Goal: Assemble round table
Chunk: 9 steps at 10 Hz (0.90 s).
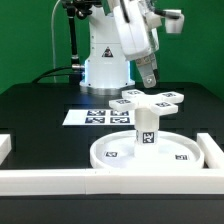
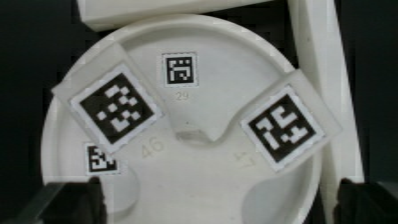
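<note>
End effector (image 1: 148,80) hangs above and behind the cross-shaped piece (image 1: 149,100), jaws spread wide, holding nothing and clear of every part; in the wrist view only the dark fingertips (image 2: 68,196) show at the frame edge, with nothing between them. Taking the rimmed disc (image 1: 115,152) as landmark: the short post (image 1: 146,127) stands upright at the disc's hub, and the cross-shaped piece sits flat on top of the post, arms level over the disc. The disc itself lies on the black desk (image 1: 40,105), pressed against the white border rail (image 1: 60,179) on the near side; the marker board (image 1: 92,116) lies just behind the disc. Judgement: the stack looks assembled but whether the cross is fully seated on the post cannot be told. Risk from here: a sideways move of the open fingers could clip a cross arm and tip or unseat the cross, since they hang close above it; a straight lift away seems safest.
</note>
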Tool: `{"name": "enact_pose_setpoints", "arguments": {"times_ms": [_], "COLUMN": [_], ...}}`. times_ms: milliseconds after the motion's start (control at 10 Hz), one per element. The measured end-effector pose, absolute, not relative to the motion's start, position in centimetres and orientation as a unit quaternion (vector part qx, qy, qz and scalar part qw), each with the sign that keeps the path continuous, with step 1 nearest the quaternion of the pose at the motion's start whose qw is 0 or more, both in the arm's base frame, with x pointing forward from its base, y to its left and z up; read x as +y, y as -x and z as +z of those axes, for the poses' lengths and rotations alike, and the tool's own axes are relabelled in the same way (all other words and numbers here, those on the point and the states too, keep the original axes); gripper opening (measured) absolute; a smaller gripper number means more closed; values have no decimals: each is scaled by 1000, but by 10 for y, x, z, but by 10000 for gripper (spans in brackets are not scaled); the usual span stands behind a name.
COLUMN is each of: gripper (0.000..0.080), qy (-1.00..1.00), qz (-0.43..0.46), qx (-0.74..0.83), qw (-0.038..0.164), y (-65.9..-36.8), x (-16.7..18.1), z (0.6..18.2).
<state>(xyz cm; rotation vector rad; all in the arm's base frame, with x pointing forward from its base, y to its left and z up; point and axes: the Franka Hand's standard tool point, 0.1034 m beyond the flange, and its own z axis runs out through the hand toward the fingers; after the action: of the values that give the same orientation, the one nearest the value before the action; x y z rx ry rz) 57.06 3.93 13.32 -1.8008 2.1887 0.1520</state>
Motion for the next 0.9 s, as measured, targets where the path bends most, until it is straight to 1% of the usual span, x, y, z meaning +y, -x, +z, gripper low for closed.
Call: {"name": "enact_pose_setpoints", "arguments": {"times_ms": [200, 400, 600, 700, 900], "gripper": [649, 649, 649, 649, 649], "qy": [651, 776, 856, 872, 901], "qz": [49, 31, 31, 25, 19], "qx": [742, 615, 500, 471, 415], "qw": [152, 135, 127, 128, 129], "y": [-570, -566, -564, -565, -564], "x": [41, 50, 55, 57, 56], "z": [133, 132, 136, 138, 135]}}
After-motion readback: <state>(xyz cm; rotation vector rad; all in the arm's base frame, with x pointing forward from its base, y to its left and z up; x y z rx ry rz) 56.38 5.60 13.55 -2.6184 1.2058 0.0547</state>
